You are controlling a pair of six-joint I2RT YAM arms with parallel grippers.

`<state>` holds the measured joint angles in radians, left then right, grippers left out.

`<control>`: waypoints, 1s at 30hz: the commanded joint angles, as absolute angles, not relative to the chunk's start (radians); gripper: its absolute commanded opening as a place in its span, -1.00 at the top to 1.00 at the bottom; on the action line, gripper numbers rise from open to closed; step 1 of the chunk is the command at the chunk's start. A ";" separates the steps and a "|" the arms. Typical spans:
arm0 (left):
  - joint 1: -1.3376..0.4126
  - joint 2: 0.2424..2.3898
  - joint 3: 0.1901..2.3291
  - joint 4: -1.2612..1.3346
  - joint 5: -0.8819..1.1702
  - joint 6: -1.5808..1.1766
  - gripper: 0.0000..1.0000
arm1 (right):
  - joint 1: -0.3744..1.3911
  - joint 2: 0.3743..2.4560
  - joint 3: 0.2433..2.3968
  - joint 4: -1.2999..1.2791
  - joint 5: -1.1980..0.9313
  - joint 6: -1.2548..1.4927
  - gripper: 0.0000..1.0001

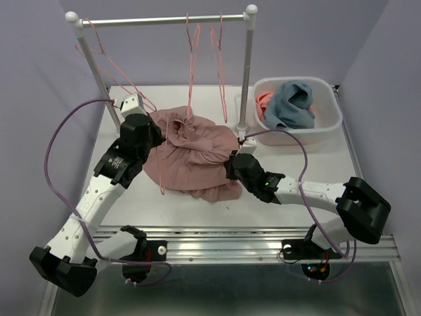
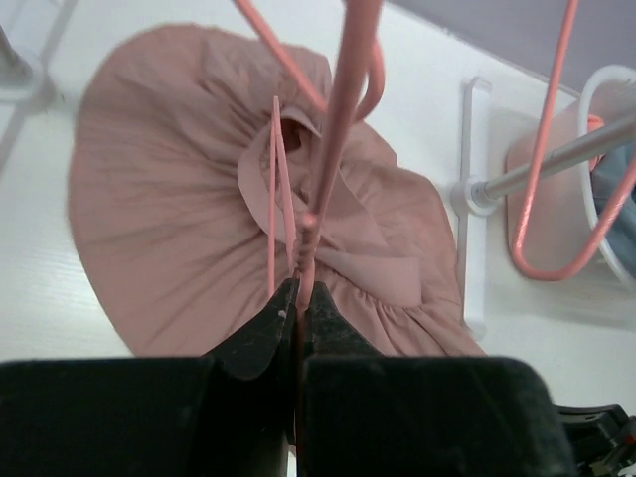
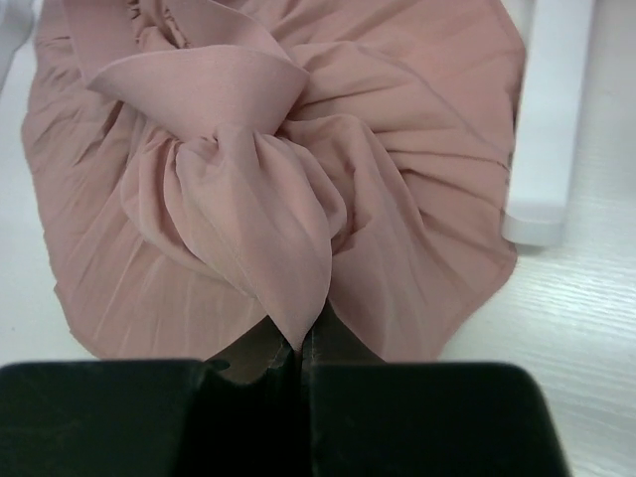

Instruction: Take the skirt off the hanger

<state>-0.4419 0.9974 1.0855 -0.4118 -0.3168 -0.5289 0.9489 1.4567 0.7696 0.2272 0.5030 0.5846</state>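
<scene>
A white table (image 1: 177, 214) stands between lavender walls, carrying a white garment rail (image 1: 164, 20) and a white plastic basket (image 1: 309, 136) of two cloths. One crumpled dusty-pink skirt (image 1: 194, 158) lies mid-table, clear of the thin pink wire hanger (image 2: 338, 119); three such hangers show. The left gripper (image 2: 298, 298) pinches that wire, the right gripper (image 3: 298, 343) a skirt fold.
</scene>
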 commanded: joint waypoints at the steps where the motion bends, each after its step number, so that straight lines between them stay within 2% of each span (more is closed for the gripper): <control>1: -0.446 0.999 1.213 -0.310 -0.405 -0.370 1.00 | 0.930 1.376 0.732 0.204 0.543 0.618 0.99; 9: -0.448 1.077 1.319 -0.121 -0.218 -0.111 1.00 | 0.930 1.295 0.690 0.146 0.561 0.591 0.99; 20: -0.445 1.273 1.609 -0.100 -0.419 -0.095 1.00 | 0.930 1.198 0.675 0.121 0.586 0.583 0.99; 30: -0.446 1.235 1.479 -0.094 -0.334 -0.172 1.00 | 0.930 1.152 0.673 0.100 0.615 0.568 0.99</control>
